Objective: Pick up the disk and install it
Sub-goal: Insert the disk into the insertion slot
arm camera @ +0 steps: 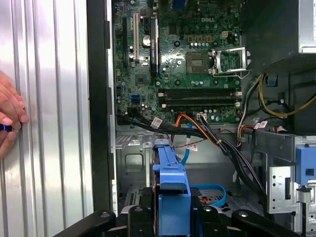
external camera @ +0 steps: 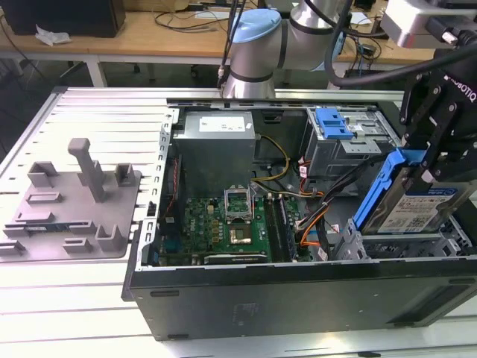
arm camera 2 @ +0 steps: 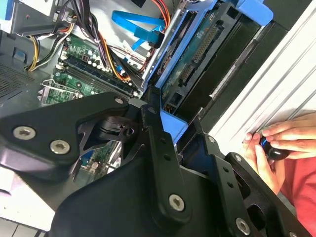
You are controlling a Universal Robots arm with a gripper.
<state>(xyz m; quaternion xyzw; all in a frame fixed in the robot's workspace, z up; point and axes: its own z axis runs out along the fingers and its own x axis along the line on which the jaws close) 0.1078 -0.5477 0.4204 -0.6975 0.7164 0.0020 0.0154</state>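
Observation:
The disk (external camera: 406, 205), a silver drive with a white-and-blue label in a blue bracket, hangs tilted over the drive cage (external camera: 447, 242) at the exterior view's right end of the open computer case (external camera: 298, 287). My gripper (external camera: 438, 153) is shut on its upper part. In the second wrist view the black fingers (arm camera 2: 153, 123) clamp the disk (arm camera 2: 197, 54), whose green circuit side faces the camera. In the first wrist view the blue bracket (arm camera: 170, 180) stands between the finger links, above the case floor.
Motherboard (external camera: 223, 224), grey power supply (external camera: 216, 145) and loose cables (external camera: 320, 212) fill the case. A small blue latch (external camera: 332, 123) sits on the rear bay. A grey fixture (external camera: 71, 209) lies on the table. A person's hand (arm camera 2: 269, 143) rests beside the case.

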